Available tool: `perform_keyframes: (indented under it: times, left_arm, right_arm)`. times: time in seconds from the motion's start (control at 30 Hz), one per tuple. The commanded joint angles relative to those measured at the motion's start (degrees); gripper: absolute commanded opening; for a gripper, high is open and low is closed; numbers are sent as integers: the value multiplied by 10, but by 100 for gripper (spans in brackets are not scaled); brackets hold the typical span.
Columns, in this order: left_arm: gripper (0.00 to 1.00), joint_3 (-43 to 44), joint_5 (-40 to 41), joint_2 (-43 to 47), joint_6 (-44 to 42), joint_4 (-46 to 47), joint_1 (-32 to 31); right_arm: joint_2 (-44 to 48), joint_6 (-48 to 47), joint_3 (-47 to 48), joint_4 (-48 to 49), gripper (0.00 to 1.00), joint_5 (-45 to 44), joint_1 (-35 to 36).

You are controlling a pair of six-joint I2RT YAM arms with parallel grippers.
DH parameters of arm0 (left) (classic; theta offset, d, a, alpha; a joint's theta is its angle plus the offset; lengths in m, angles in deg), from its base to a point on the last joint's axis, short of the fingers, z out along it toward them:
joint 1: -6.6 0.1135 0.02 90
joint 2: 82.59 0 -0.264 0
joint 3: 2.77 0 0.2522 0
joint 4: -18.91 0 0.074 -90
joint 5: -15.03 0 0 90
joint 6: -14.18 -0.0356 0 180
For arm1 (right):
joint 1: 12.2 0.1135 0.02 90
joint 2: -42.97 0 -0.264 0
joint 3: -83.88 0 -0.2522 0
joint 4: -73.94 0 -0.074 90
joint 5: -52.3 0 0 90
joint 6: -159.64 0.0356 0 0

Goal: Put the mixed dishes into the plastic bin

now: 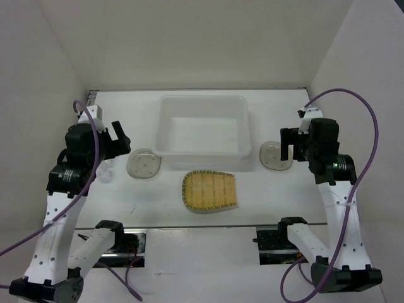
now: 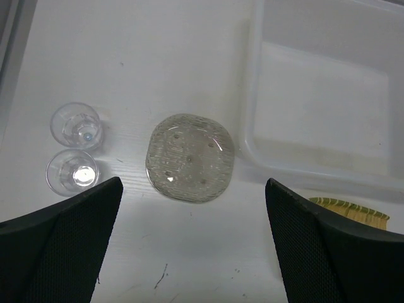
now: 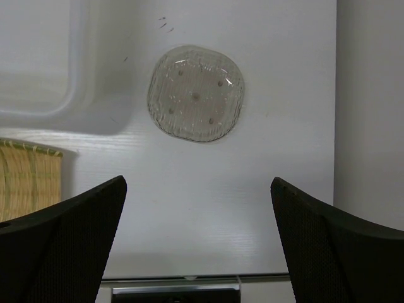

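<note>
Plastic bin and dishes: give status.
Left gripper open, right gripper open, both empty. Plastic bin empty; plate, left saucer, right saucer, cups outside. Nothing blocking.

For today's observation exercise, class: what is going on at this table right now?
Nothing is held, and no dish is in the plastic bin yet. The left gripper hangs open near one grey saucer, with two clear cups beside it. The right gripper hangs open near the other saucer. The yellow fan-shaped plate lies on the table just in front of the bin.
</note>
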Motion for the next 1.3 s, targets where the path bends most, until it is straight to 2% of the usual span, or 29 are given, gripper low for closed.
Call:
perform_keyframes:
  times: [0.0,0.07,0.27,0.47,0.57,0.7,0.97,1.27]
  left_arm:
    - [100,-5,-18,-5,-16,12,-2]
    - [100,-5,-44,-21,-2,17,-2]
    - [100,-88,-162,-53,52,50,-2]
    - [100,-60,-199,-140,61,13,-58]
    - [100,-71,-217,-183,113,7,-94]
    - [100,-115,-195,-195,174,37,-167]
    - [100,-213,-212,-261,216,150,-226]
    - [100,-217,-190,-366,247,255,-280]
  right_arm:
    - [11,-9,3,-4,100,-12,6]
    - [11,-9,3,-4,100,-12,6]
    - [12,-35,-2,-4,100,20,6]
    - [17,-40,-13,-4,100,32,6]
    - [23,-40,-13,-4,100,32,6]
    - [17,-40,-13,-4,100,32,6]
    - [0,-40,-13,-4,100,32,6]
    - [-11,-40,-13,-4,100,32,6]
